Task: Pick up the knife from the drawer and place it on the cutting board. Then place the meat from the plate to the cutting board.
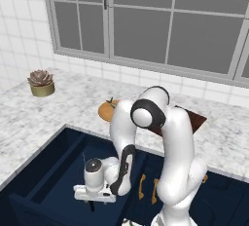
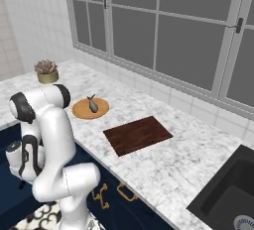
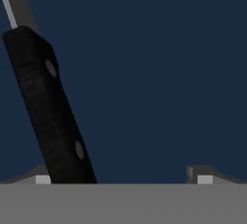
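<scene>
Left base view: the arm bends down into the open drawer (image 1: 44, 171), which is set below the bench's front edge; the end effector (image 1: 91, 205) hangs low over the navy floor. The plate (image 1: 103, 111) peeps out behind the arm, and the cutting board (image 1: 197, 121) shows past the elbow, nearer the bench's front edge than the window.

Right base view: the plate (image 2: 90, 108) sits on the bench (image 2: 198, 149) with the meat (image 2: 92, 103) lying on it. The cutting board (image 2: 138, 135) lies just beside it toward the sink side, bare.

Hand view: the knife (image 3: 48, 107) lies on the drawer floor, black handle slanting across the left side, blade running off the top left corner. The fingertips (image 3: 42, 178) stand wide apart; the handle passes right by the left one.

End effector state: open wide, gripping nothing.

Progress: nothing is placed. The knife is not yet grasped and the meat is still on its plate, so both transfers remain.

Next, as a judgement: the handle sits off-centre, so the hand likely needs shifting before closing.
</scene>
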